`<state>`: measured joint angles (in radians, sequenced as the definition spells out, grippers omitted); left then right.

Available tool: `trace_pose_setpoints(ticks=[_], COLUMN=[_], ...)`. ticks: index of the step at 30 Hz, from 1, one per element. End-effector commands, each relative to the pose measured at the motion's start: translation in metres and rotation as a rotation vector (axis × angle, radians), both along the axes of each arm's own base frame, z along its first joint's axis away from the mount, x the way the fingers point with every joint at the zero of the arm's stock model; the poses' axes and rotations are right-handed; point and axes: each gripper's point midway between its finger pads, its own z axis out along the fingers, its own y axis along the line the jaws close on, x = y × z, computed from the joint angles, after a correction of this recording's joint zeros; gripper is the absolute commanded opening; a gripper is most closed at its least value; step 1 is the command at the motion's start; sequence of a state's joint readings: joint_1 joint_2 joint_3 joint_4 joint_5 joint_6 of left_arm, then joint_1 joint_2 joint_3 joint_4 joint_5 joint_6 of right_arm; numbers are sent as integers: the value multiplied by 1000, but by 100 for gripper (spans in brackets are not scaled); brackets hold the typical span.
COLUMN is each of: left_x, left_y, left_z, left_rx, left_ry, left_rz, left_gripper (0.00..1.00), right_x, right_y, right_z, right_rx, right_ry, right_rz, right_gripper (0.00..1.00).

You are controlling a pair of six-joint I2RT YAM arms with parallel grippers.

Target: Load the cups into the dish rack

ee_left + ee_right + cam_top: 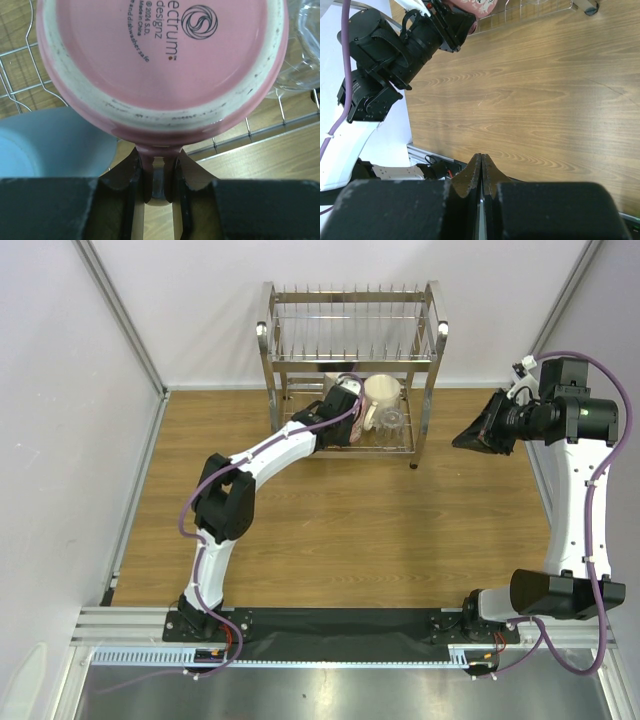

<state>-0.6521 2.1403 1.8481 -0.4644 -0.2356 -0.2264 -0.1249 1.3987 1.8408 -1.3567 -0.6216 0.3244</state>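
Nearly done: left gripper (157,176) clamps the pink mug (165,55) by its handle in the dish rack's (350,358) lower tier, beside the light blue cup (50,145), glass tumbler (302,45) and cream mug (381,393). Release remains. Right gripper (481,170) is closed, empty.

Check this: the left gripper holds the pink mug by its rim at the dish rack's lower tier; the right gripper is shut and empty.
Wrong on the rim. The left wrist view shows the left gripper clamped on the handle of the pink mug. The rest stands: dish rack, lower tier; right gripper shut and empty.
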Motion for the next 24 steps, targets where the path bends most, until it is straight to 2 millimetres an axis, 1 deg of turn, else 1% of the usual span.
trace_pose_setpoints(ticks=[1, 2, 6, 7, 9, 10, 12, 15, 19, 23, 24], left_x=[39, 39, 42, 44, 46, 46, 46, 46, 43, 38, 37], left_y=[-6, -5, -5, -5, -6, -7, -7, -7, -5, 3, 4], left_z=[65, 61, 57, 51, 48, 40, 35, 25, 17, 7, 8], left_rx=[-94, -93, -90, -82, -76, -72, -75, -70, -54, -31, -31], left_ry=[-218, -215, -234, -229, -223, -207, -200, -188, -176, -146, -143], left_rz=[58, 68, 70, 71, 72, 77, 77, 84, 90, 120, 121], left_gripper=[0, 0, 0, 0, 0, 0, 0, 0, 0, 0, 1], right_x=[-38, -38, -38, -38, -37, -37, -37, -36, -35, -34, -34], right_y=[6, 5, 6, 6, 6, 6, 7, 7, 7, 7, 7], right_z=[-6, -6, -7, -7, -8, -8, -8, -8, -8, -9, -10], right_rx=[29, 28, 29, 31, 30, 30, 31, 31, 30, 28, 29], right_ry=[131, 131, 136, 137, 138, 139, 143, 142, 143, 145, 149], right_rz=[-1, -2, 0, 1, 5, 5, 6, 9, 9, 13, 13], right_gripper=[4, 4, 4, 4, 4, 4, 4, 4, 4, 4, 4])
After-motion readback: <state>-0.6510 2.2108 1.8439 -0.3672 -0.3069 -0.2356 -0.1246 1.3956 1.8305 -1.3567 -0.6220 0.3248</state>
